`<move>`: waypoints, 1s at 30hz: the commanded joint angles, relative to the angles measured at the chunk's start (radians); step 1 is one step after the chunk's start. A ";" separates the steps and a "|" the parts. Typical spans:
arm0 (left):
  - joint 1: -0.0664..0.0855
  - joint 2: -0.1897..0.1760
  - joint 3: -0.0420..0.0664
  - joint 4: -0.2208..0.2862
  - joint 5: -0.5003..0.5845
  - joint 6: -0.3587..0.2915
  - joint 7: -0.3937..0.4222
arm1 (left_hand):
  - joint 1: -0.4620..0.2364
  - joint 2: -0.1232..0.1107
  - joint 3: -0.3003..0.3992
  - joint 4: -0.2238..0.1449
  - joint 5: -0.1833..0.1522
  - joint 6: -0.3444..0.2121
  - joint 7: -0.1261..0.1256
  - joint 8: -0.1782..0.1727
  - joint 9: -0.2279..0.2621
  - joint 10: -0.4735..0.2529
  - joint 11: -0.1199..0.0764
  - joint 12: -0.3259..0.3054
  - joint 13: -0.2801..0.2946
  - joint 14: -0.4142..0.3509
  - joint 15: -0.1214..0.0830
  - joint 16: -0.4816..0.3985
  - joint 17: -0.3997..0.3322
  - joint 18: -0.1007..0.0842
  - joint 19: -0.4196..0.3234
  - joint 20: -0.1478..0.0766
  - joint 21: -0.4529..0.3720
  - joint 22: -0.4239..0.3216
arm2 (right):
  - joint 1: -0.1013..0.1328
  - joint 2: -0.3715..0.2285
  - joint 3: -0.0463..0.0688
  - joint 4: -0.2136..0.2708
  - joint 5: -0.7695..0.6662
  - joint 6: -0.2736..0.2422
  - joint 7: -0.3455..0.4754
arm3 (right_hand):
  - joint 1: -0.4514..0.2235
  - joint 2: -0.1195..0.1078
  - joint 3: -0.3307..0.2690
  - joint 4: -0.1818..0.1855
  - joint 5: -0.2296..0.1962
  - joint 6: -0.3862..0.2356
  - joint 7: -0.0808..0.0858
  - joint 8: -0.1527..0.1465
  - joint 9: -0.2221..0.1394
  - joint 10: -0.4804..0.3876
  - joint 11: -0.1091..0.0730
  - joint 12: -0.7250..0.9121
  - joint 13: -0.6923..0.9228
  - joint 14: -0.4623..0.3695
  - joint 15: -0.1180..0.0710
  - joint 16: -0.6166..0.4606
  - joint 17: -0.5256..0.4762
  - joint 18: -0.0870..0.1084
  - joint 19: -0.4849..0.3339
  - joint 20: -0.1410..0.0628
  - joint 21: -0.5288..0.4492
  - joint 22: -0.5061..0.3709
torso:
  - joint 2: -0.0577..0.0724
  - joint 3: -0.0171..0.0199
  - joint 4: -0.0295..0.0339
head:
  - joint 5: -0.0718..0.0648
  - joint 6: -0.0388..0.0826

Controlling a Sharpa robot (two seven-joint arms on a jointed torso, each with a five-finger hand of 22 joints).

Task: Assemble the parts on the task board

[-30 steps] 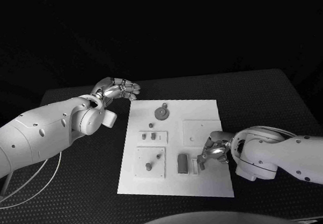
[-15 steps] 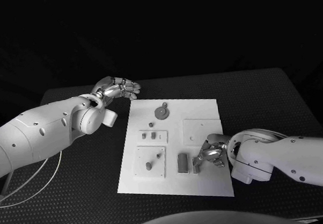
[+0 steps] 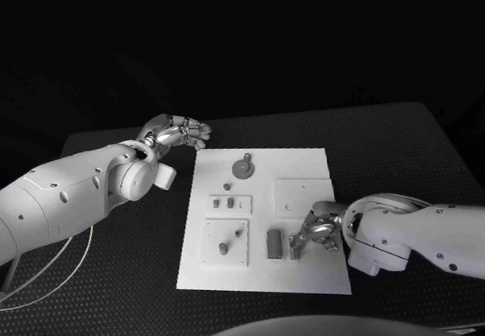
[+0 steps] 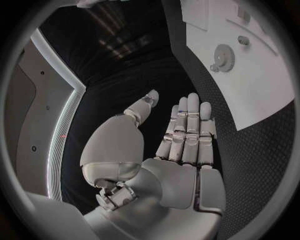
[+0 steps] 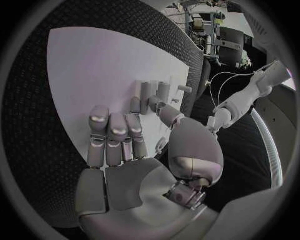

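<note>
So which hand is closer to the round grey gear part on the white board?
Left. The left hand hovers beside the gear; the right hand is at the board's near end.

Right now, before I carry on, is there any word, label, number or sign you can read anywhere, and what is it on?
None can be read.
The task board carries no legible print in the head view or either wrist view.
The left hand and right hand show no markings.
</note>
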 commanded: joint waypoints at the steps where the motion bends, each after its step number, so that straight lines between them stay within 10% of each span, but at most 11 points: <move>1: 0.001 0.001 0.001 0.001 0.000 0.011 0.005 | -0.008 0.000 -0.001 0.004 -0.004 -0.008 -0.001 0.004 0.000 -0.005 0.000 -0.002 -0.002 0.001 0.003 -0.006 0.001 0.020 -0.001 0.005 -0.005 0.001 | -0.001 0.003 0.000 -0.003 -0.009 0.008 0.009 | -0.011 -0.001 -0.006 0.002 -0.003 -0.004 0.004 -0.007 -0.001 -0.009 0.001 -0.006 0.001 0.000 -0.008 -0.006 0.001 0.013 -0.001 -0.008 0.000 -0.001 | 0.000 0.0004 0.0009 | -0.001 0.000; 13: 0.001 0.002 0.001 0.001 0.000 0.013 0.003 | -0.008 0.000 -0.001 0.004 -0.004 -0.008 -0.001 0.004 0.000 -0.005 0.000 -0.002 -0.002 0.001 0.003 -0.007 0.002 0.020 -0.001 0.005 -0.006 0.002 | -0.002 0.009 -0.002 -0.004 -0.003 0.042 0.015 | -0.027 -0.029 -0.011 0.013 -0.004 -0.010 0.006 -0.010 -0.002 -0.019 0.003 -0.015 0.000 -0.003 -0.007 -0.008 0.004 0.013 -0.003 -0.010 -0.002 -0.001 | 0.000 -0.0001 0.0003 | 0.002 -0.001; 30: 0.001 0.002 0.001 0.001 -0.001 0.013 0.003 | -0.008 0.000 -0.001 0.004 -0.004 -0.009 -0.001 0.004 0.000 -0.005 0.000 -0.002 -0.002 0.001 0.003 -0.008 0.003 0.020 -0.001 0.006 -0.006 0.002 | -0.003 0.010 -0.003 0.002 0.005 0.056 0.028 | 0.000 0.001 -0.010 -0.015 -0.003 -0.011 0.006 -0.009 -0.001 -0.019 0.004 -0.013 0.008 -0.005 -0.006 -0.009 0.009 0.013 -0.008 -0.012 0.000 0.002 | 0.000 0.0001 0.0003 | 0.007 -0.002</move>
